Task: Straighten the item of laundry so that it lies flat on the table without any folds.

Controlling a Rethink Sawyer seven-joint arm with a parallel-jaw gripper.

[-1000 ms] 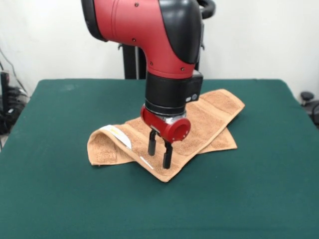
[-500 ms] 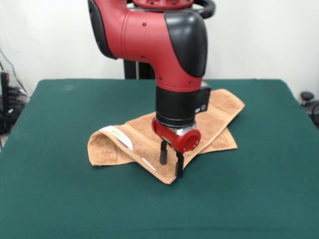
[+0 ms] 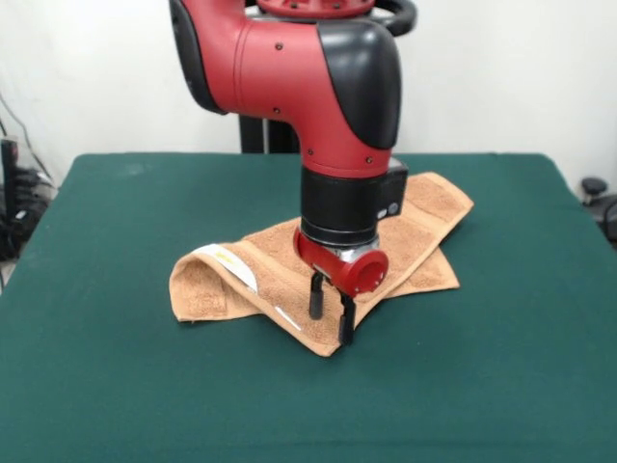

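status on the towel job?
Hand open, fingertips down at the towel's near corner. Towel not flat: folded over itself, left edge curled up. Nothing else on the table.

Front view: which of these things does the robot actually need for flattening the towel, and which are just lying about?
Part of the job:
- the orange-tan hand towel, lying folded over itself
- the green table it lies on
- the gripper, open, at the towel's near corner

Just lying about:
- dark equipment past the table's left edge
- a dark object past the right edge
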